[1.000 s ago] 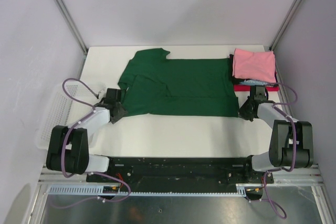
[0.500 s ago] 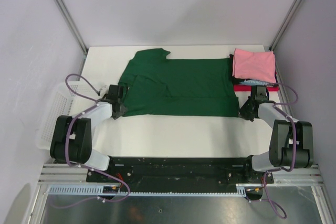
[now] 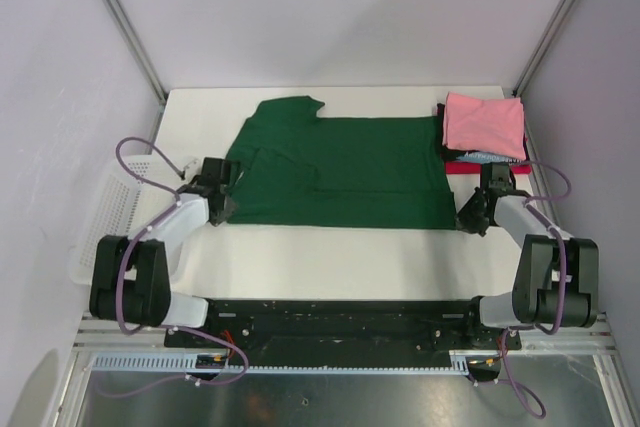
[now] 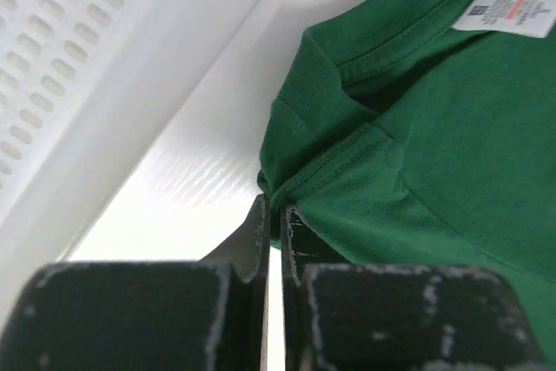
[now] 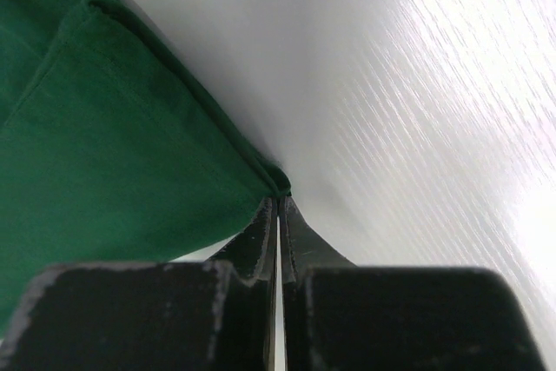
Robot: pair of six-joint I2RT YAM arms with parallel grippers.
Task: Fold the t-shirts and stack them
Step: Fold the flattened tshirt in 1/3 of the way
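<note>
Left fingers: I have them pinched shut on the green t-shirt's near collar-end corner.
Right fingers: closed on its near hem corner.
Handling: I judge it light and limp, so corners grip best.

The white desk lies between pale walls, with metal posts at the back corners. A white mesh basket sits just beside the desk's left edge. A metal rail runs along the near side.

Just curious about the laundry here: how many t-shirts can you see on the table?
4: a green one spread flat in the middle; pink, black and red folded, stacked far right. The stack may hide more.
</note>
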